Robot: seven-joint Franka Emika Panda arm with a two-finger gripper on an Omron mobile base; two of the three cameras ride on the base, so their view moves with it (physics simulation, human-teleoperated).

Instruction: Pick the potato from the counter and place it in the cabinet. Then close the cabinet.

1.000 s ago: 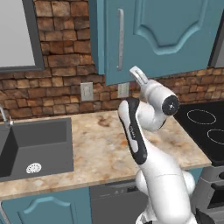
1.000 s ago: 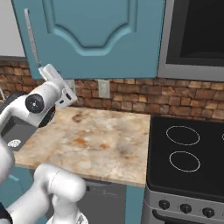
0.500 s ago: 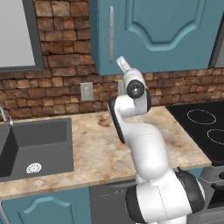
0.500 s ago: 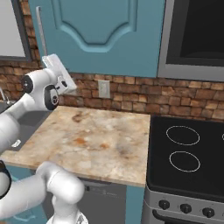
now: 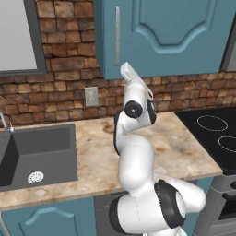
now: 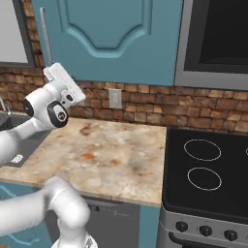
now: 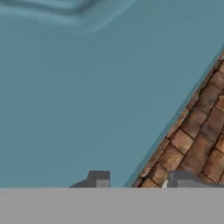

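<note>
While raised right by the closed cabinet [image 5: 175,32] door's lower edge, gripper [image 7: 139,178] fingers spread apart, holding nothing visible.

A simulated home kitchen.
A red-brown brick backsplash [image 6: 145,104] with a wall outlet [image 5: 91,96] ran behind a marbled beige counter [image 6: 116,155]. Teal wall cabinets [image 5: 175,32] with arched-panel doors and a slim silver handle [image 5: 117,36] hung above it. A dark grey sink [image 5: 39,150] sat at one end, and a black stovetop [image 6: 208,169] with ring burners and front knobs at the other.
</note>
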